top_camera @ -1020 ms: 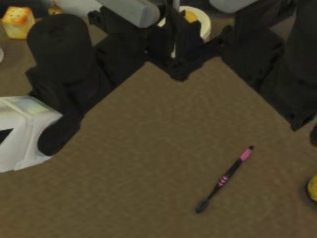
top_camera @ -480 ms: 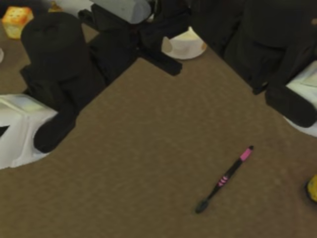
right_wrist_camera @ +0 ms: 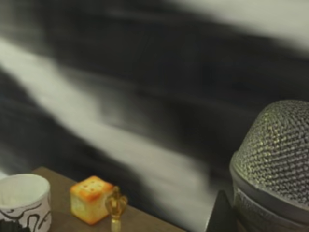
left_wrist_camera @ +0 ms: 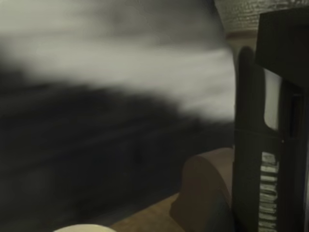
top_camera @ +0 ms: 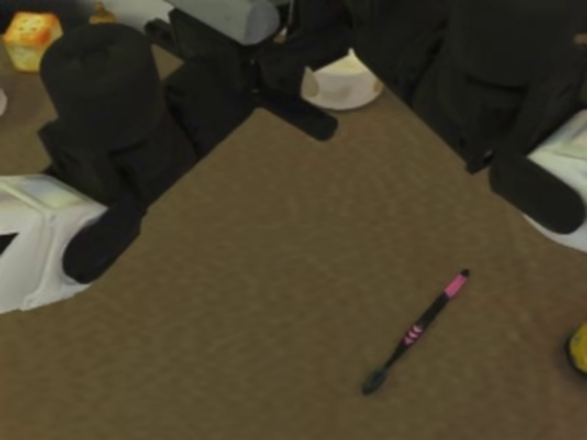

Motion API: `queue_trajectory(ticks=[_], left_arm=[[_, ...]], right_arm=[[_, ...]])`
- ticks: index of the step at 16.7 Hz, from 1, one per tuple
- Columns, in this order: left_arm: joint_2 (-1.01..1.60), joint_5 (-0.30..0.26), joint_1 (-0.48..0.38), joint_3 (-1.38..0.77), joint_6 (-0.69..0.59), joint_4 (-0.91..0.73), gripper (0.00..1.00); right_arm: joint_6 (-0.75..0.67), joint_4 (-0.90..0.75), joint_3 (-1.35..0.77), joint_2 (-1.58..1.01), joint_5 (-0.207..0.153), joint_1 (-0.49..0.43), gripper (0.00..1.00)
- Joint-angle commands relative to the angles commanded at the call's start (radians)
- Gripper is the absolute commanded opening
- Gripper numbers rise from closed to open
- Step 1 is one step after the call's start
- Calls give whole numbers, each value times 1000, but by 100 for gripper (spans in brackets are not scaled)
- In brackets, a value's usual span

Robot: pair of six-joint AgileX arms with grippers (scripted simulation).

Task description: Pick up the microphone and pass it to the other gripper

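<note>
From above, both arms crowd the far edge of the brown worktop (top_camera: 275, 302); the microphone is hidden there, so its long axis can't be read. The thin black toothbrush with pink marks (top_camera: 415, 332) lies well apart.

The left wrist view shows a black finger (left_wrist_camera: 251, 159) by the microphone's mesh head; whether it grips is unclear.

In the right wrist view, the silver-grey mesh-headed microphone (right_wrist_camera: 275, 154) sits close, head up. Its hold is unseen, so a loose hand-over could drop it.

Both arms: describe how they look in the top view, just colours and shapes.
The left arm is a bulky matte-black build with a rounded cylindrical housing and a pale grey-white boxy casing near the table's left edge. The right arm matches it: blocky black segments, a white casing at the right edge. No cables or markings show.
</note>
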State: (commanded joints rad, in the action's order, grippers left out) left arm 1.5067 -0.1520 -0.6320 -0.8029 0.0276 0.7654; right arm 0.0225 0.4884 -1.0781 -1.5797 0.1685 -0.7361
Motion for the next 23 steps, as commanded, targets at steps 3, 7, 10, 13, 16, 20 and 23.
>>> queue_trajectory(ticks=[3, 7, 10, 13, 16, 20, 23], left_arm=[[0, 0, 0, 0, 0, 0, 0], [0, 0, 0, 0, 0, 0, 0], [0, 0, 0, 0, 0, 0, 0], [0, 0, 0, 0, 0, 0, 0], [0, 0, 0, 0, 0, 0, 8], [0, 0, 0, 0, 0, 0, 38], [0, 0, 0, 0, 0, 0, 60]], right_arm=[[0, 0, 0, 0, 0, 0, 25], [0, 0, 0, 0, 0, 0, 0], [0, 0, 0, 0, 0, 0, 0], [0, 0, 0, 0, 0, 0, 0], [0, 0, 0, 0, 0, 0, 0], [0, 0, 0, 0, 0, 0, 0], [0, 0, 0, 0, 0, 0, 0]])
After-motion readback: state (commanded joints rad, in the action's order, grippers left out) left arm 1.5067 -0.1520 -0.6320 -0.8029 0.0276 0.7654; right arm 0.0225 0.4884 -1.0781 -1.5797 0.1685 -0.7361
